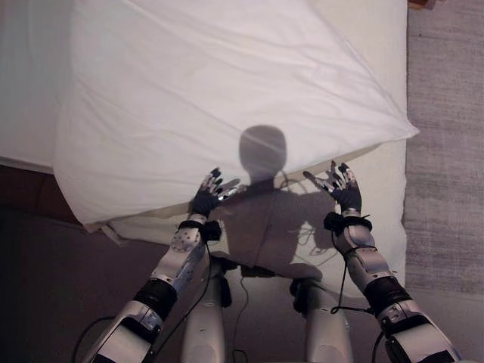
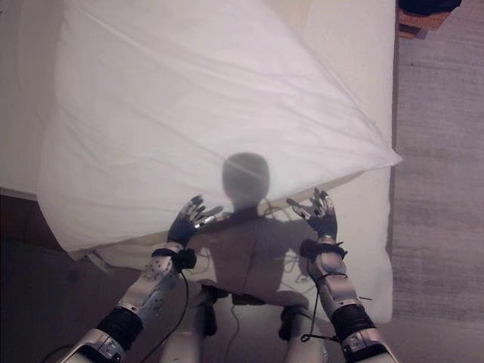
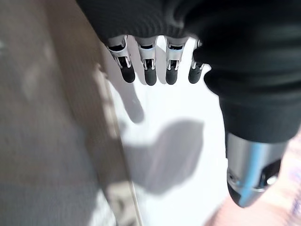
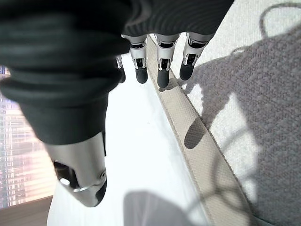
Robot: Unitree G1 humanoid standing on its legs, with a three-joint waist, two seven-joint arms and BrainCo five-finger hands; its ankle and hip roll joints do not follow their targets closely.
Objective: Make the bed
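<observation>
Duvet (image 1: 227, 98) lies skewed across the bed (image 1: 378, 197); my left robot hand (image 1: 208, 195) and right robot hand (image 1: 342, 186) hover spread wide, empty, at its near edge.

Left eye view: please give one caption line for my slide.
Both open hands, left robot hand and right robot hand, hover over the white duvet.

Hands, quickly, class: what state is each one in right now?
Left hand: open, holding nothing, above the white duvet's near edge.
Right hand: open, holding nothing, over the mattress.
</observation>
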